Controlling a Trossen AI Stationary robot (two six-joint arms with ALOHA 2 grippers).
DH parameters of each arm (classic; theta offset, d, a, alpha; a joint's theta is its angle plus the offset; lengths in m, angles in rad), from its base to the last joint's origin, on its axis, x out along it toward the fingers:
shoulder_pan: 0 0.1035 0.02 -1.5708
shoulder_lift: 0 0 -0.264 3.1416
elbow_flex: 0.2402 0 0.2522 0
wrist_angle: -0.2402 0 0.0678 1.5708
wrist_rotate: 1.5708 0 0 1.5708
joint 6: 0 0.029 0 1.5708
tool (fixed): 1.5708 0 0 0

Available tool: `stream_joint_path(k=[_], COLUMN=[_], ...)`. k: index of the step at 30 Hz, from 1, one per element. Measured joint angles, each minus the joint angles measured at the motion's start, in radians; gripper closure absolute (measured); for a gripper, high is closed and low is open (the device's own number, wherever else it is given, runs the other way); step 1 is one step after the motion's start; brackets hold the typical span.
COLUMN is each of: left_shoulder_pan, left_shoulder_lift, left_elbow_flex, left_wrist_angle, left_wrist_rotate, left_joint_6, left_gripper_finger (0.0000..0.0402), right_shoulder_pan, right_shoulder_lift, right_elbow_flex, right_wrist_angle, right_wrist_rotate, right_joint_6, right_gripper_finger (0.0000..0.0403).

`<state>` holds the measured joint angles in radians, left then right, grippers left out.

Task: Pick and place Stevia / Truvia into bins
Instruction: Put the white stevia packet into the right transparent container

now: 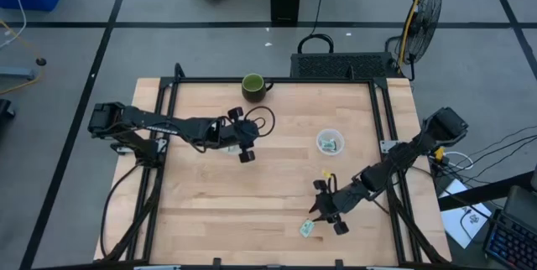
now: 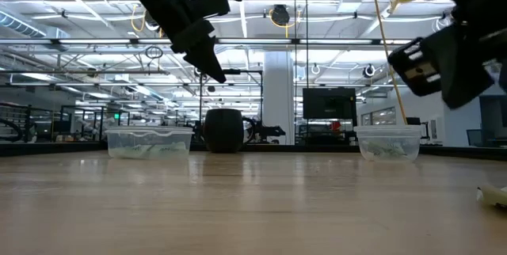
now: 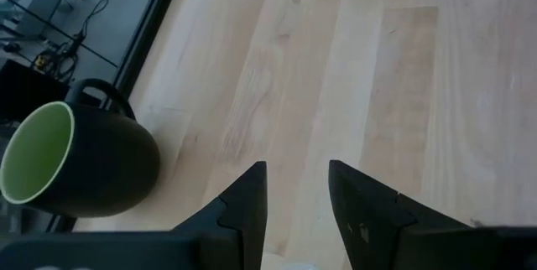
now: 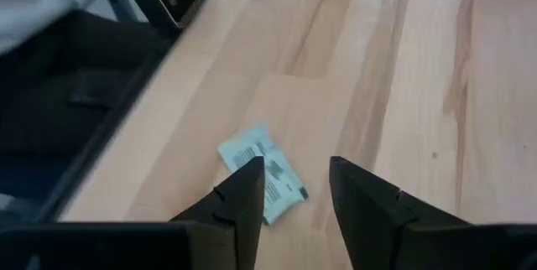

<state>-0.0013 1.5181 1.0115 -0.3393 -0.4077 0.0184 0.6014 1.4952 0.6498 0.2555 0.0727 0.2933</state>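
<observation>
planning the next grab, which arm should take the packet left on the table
Right. The right hand hangs open just above the last loose packet near the table's front edge. The left hand is far off beside the green mug.

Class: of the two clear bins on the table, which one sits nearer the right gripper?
The round cup, holding sachets, just beyond the right gripper; the other bin hides under the left arm.

The sachet [image 4: 262, 184] carries printing too small to read.
</observation>
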Motion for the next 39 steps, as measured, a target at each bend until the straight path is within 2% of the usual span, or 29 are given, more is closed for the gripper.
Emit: stream_joint_path(k=[9,15,25,31,39], left_shoulder_pan=[0.002,0.002,0.002,0.002,0.002], left_shoulder_lift=[0.000,0.000,0.000,0.000,0.000], left_elbow_flex=[0.000,0.000,0.000,0.000,0.000], left_wrist_angle=[-0.001,-0.002,-0.002,-0.003,-0.003], left_wrist_rotate=[0.037,0.048,0.048,0.048,0.049], left_joint_6=[-0.021,-0.021,-0.023,-0.020,-0.020], left_gripper_finger=[0.0266,0.0266,0.0266,0.0266,0.0266], right_shoulder_pan=[0.009,0.035,0.035,0.035,0.034], right_shoulder_lift=[0.122,0.195,0.310,0.331,0.328], right_elbow_flex=[0.000,0.000,0.001,0.001,0.002], right_wrist_angle=[0.131,0.192,0.273,0.267,0.258], right_wrist_rotate=[0.000,0.000,0.000,0.004,-0.007], right_joint_6=[-0.125,-0.203,-0.242,-0.171,-0.156], right_gripper_finger=[0.0219,0.0204,0.0205,0.0214,0.0265])
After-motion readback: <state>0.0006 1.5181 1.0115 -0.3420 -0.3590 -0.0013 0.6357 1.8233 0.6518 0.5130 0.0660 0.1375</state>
